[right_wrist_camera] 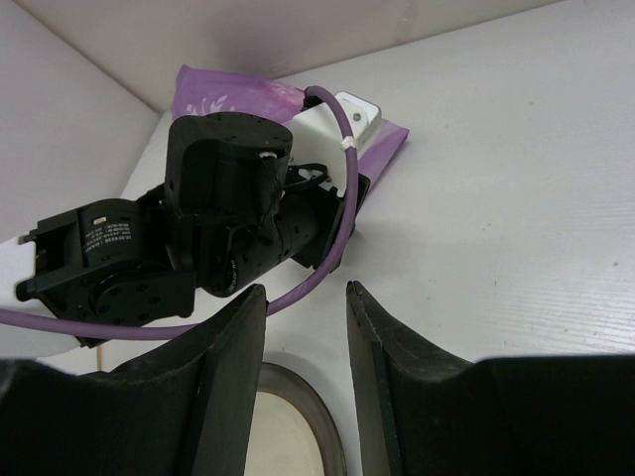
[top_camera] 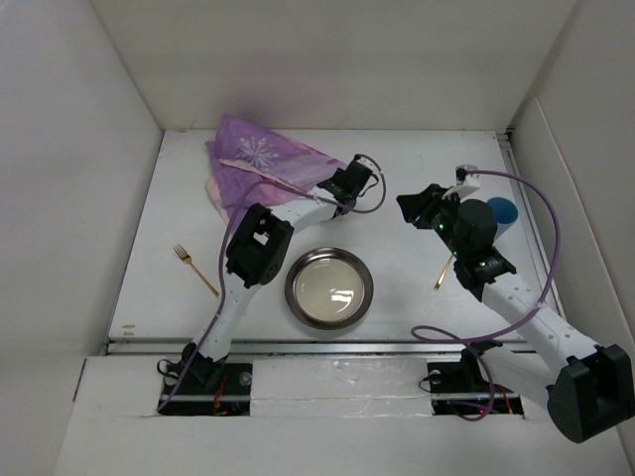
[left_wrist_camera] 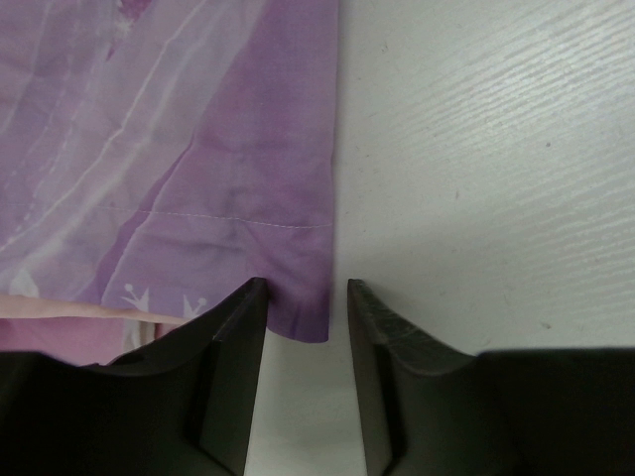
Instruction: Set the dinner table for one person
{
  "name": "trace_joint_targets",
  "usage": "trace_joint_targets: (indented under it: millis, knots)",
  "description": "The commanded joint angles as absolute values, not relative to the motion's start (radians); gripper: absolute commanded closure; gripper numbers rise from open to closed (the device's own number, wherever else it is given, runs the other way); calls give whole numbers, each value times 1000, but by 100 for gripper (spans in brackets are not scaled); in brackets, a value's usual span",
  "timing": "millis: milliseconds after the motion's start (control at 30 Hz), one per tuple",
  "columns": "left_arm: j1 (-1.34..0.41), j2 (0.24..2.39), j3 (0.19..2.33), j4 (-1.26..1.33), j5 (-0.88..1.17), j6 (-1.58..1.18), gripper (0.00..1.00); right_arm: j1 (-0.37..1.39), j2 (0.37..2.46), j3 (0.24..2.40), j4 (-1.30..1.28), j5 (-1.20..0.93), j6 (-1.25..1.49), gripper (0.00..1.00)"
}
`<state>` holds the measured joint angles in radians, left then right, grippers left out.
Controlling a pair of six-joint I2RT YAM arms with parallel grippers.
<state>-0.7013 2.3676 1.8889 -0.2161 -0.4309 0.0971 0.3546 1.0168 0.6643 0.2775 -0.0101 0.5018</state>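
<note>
The left gripper (left_wrist_camera: 306,288), open astride the corner of the placemat (left_wrist_camera: 198,178) on the dinner table (top_camera: 417,169) beneath it, should I think press down before closing; the right gripper (right_wrist_camera: 306,290) hangs open, empty.

my left arm (top_camera: 260,243) blocking ahead of my right gripper (top_camera: 407,205), bare counter (top_camera: 437,149) open at far side, steel plate (top_camera: 329,288) nearside, blue cup (top_camera: 502,211) behind right wrist

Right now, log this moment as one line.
left pincer: open over placemat corner | right pincer: open, empty | plate, fork: on dinner table
</note>
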Motion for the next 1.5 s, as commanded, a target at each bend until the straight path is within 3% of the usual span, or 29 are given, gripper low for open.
trace_joint_targets:
  millis: [0,33,167,533,567,633,667,833,867,933,967,1000,1167,1467]
  knots:
    - [-707,2382,1937,-239,-449,106,65,350,1026,673,330,-29,506,56]
    - [-707,2385,1939,-239,-449,113,76,350,1026,675,330,-29,505,56]
    - [-707,2384,1947,-232,-483,127,98,350,1034,673,330,-21,505,56]
    - [-666,2171,2025,-209,-433,81,100,360,1144,679,397,-109,505,53]
    - [-649,2142,2037,-213,-420,74,100,373,1172,690,400,-126,502,59]
    - [-615,2119,2062,-232,-397,45,100,412,1225,725,403,-169,474,81]
    - [-603,2097,2075,-235,-375,35,100,429,1271,736,403,-169,469,98]
    - [-535,2017,2089,-242,-313,-36,100,509,1413,805,431,-164,498,100]
    - [-525,1985,2089,-238,-281,-44,100,535,1463,834,440,-164,509,85]
    - [-525,1950,2094,-232,-273,-45,100,564,1520,863,477,-161,537,66]
    - [-525,1919,2101,-221,-272,-41,100,581,1554,883,494,-161,540,49]
    - [-525,1907,2112,-221,-270,-40,100,604,1624,934,502,-167,548,44]
    - [-525,1864,2204,-235,-291,-14,100,646,1822,1093,503,-169,588,29]
    - [-515,1827,2258,-221,-296,-8,100,767,1991,1281,495,-146,592,21]
